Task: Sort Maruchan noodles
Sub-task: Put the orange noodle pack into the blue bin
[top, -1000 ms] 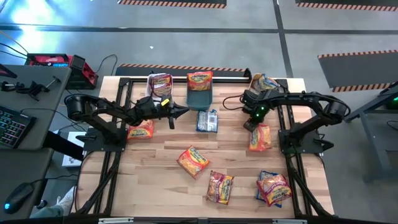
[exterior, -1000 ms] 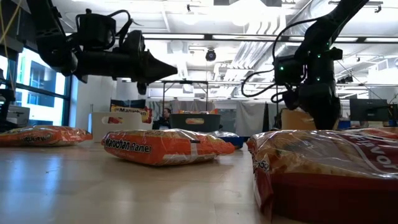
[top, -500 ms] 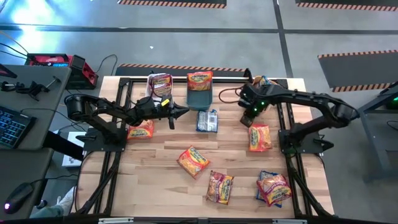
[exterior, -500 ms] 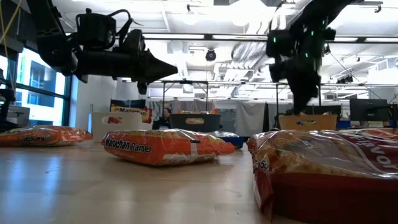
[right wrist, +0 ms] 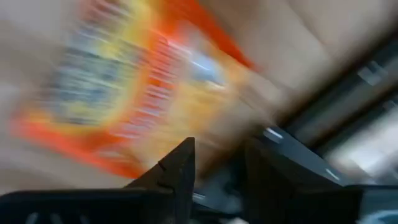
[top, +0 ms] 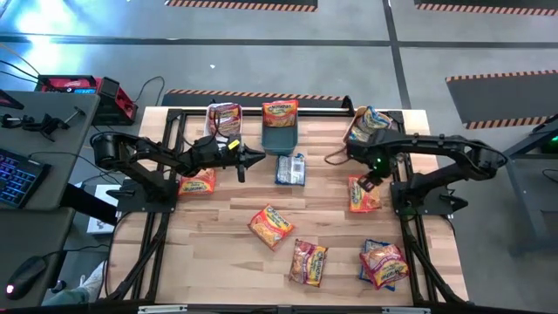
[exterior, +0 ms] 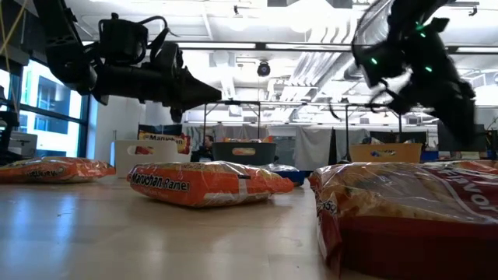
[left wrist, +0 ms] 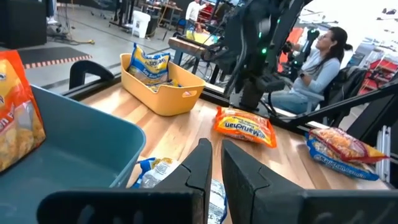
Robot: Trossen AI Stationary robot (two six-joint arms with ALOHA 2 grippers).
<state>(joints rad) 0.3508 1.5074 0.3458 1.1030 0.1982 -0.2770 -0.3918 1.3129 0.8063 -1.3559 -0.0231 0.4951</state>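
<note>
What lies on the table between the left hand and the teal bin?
Nothing: in the high view, only bare wood separates the left hand from the teal bin.

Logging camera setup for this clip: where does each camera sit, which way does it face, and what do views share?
High: overhead, straight down; both arms, left gripper, right gripper.
Low: table height, level across the table; both arms overhead.
Left wrist: looks past its near-shut fingers at the teal bin, orange bin, and right arm.
Right wrist: down on an orange noodle packet, blurred.
Shared: that packet also shows in the high view.

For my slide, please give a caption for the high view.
Right gripper above an orange noodle packet; left gripper waits.
</note>
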